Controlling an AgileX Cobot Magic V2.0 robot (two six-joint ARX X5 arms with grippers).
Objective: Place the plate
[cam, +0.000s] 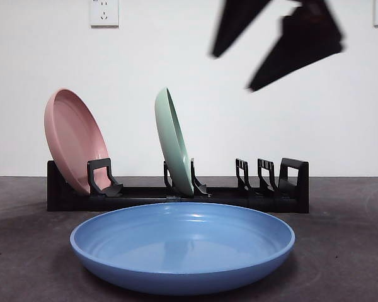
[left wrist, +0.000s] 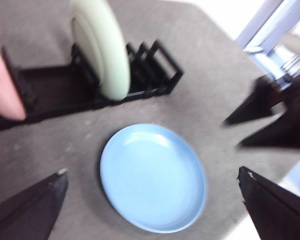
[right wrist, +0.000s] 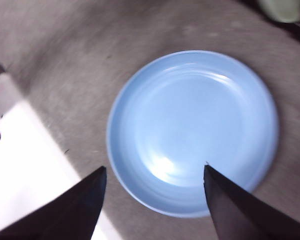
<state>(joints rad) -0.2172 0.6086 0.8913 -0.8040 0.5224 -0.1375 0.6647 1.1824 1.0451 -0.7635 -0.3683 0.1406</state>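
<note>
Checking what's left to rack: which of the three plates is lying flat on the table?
The blue plate, flat in front of the rack. The pink plate and green plate stand on edge in its slots.

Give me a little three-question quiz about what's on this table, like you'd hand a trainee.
1. True or false: the blue plate already stands in the black rack.
2. Which plate stands nearer the rack's middle? A) the pink plate B) the green plate C) the blue plate
3. Fill in: both robot hands are ____, holding nothing.

Key
1. False. It lies flat on the grey table in front of the rack.
2. B. The pink plate leans at one end.
3. Open. The right hand hovers over the blue plate, and the left hand looks down on it too, jaws spread wide.
</note>
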